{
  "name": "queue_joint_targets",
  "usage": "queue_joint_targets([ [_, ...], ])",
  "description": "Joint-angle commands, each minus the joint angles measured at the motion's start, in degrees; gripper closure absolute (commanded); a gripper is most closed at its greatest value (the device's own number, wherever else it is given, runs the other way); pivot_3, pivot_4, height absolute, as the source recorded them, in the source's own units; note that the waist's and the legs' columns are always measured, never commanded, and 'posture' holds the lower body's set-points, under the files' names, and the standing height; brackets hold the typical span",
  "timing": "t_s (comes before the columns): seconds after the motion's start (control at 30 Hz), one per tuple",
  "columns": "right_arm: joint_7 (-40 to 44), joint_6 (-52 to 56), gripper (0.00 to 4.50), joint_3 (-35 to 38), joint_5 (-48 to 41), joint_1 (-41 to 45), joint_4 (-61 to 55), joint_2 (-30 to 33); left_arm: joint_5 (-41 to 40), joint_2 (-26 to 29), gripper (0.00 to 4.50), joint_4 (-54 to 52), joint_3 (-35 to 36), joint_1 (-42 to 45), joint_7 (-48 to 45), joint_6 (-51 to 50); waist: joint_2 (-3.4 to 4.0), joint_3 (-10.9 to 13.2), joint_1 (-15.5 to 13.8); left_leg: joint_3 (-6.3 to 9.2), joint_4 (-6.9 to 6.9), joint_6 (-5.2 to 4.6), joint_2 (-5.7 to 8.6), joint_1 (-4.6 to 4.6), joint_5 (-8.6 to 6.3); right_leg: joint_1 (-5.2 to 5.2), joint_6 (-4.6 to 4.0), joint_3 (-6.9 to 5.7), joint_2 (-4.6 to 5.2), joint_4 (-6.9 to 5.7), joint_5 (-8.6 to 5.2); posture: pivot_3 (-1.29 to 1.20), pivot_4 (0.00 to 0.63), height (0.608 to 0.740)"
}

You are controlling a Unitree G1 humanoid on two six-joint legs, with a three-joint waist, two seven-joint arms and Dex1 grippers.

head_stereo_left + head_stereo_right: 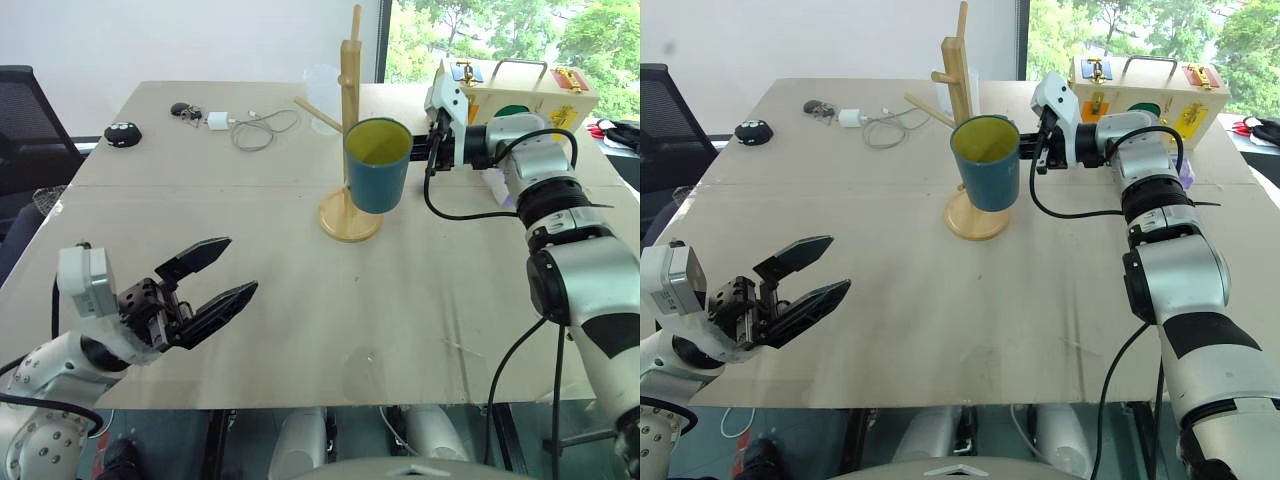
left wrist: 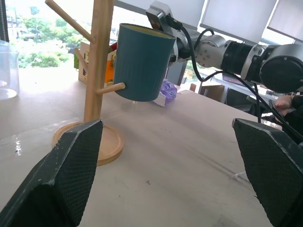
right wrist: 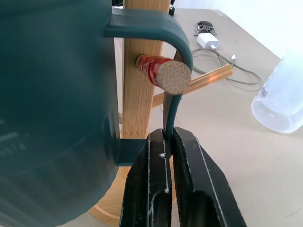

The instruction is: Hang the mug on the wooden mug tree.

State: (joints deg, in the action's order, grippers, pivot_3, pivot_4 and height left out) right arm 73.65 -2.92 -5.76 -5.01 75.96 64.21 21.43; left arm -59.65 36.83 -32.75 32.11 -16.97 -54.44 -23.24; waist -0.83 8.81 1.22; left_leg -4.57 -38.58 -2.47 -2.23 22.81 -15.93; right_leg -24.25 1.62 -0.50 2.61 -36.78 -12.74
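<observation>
**Mug on the red-tipped peg**

Blue-grey ceramic mug [image 1: 378,165] with yellow inside hangs by its loop handle over the red-tipped peg [image 3: 163,74] of the pale wooden mug tree [image 1: 351,150], on a beige table [image 1: 300,300] beside a sunlit window. The right gripper [image 3: 165,156] pinches the handle; the left gripper [image 1: 205,285] gapes, holding nothing.

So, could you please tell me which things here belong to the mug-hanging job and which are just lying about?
Job:
mug
mug tree
right claw, shut on the mug's handle

Lying about:
wooden box
plastic cup
charger and cable
keys
left claw, open
</observation>
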Motion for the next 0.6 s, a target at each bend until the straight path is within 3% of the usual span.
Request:
queue_joint_targets([
  [0.03,0.08,-3.34,3.01,1.2,0.62,1.99,-1.08,1.3,-0.1,-0.04,0.0,-1.91,1.41,-0.25,0.42,1.23,0.0,0.0,-0.02,0.01,0.0,0.0,0.0,0.0,0.0,0.0,0.0,-0.01,0.0,0.0,0.0,0.0,0.15,0.74],
  [0.07,0.39,-3.33,2.65,1.47,0.5,1.96,-1.4,1.73,-0.09,-0.06,0.0,-1.96,1.24,-0.19,0.55,1.21,0.0,0.0,-0.02,0.01,0.0,0.0,0.0,0.0,0.0,0.0,0.0,-0.02,0.01,0.0,0.0,0.0,0.15,0.74],
  [0.23,4.06,-0.92,2.65,2.13,-1.0,-0.9,-8.93,6.13,0.48,-0.24,0.0,-2.12,-0.8,1.22,2.88,0.57,0.02,0.01,-0.21,0.01,0.0,0.0,0.03,0.0,0.0,0.0,0.0,-0.02,0.03,0.0,0.0,0.0,0.15,0.74],
  [0.5,2.79,14.83,2.65,5.16,-6.07,-18.63,-40.98,16.9,4.06,0.41,0.0,-1.47,-6.09,3.52,7.43,-1.45,0.02,0.01,-0.43,0.07,0.02,-0.01,0.06,0.03,0.0,0.02,0.02,-0.08,0.12,0.01,0.01,0.0,0.15,0.74],
  [0.6,0.04,23.25,1.91,9.27,-10.56,-28.38,-55.87,20.84,6.88,0.92,0.0,-1.11,-7.49,3.82,8.48,-1.69,0.02,0.01,-0.68,0.09,0.06,-0.02,0.04,0.0,-0.01,0.02,0.05,-0.1,0.08,0.01,0.02,0.0,0.15,0.74],
])
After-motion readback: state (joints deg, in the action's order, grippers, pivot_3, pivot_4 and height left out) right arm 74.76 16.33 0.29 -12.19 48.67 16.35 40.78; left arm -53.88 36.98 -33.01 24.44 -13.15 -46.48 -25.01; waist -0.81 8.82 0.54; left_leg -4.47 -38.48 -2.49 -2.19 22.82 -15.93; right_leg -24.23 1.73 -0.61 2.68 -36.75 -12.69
